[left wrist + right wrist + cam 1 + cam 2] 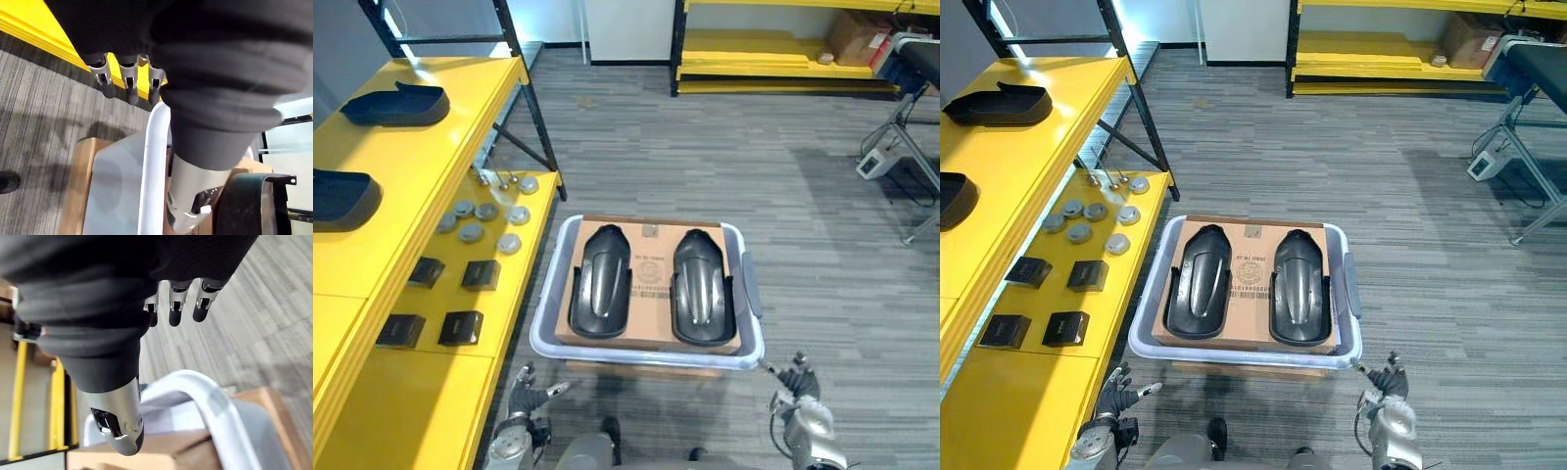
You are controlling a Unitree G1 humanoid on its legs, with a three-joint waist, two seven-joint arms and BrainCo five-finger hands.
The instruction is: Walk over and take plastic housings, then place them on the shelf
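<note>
Lying side by side on a cardboard sheet inside a pale grey bin on a cardboard box, two black plastic housings sit untouched beside the yellow shelf. The left hand and right hand hover near the bin's closest corners, fingers relaxed, holding nothing.

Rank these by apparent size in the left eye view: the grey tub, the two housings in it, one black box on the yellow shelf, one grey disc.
1. grey tub
2. left housing and right housing: alike, so tied
3. black box
4. grey disc, though it lies farther from the camera
</note>
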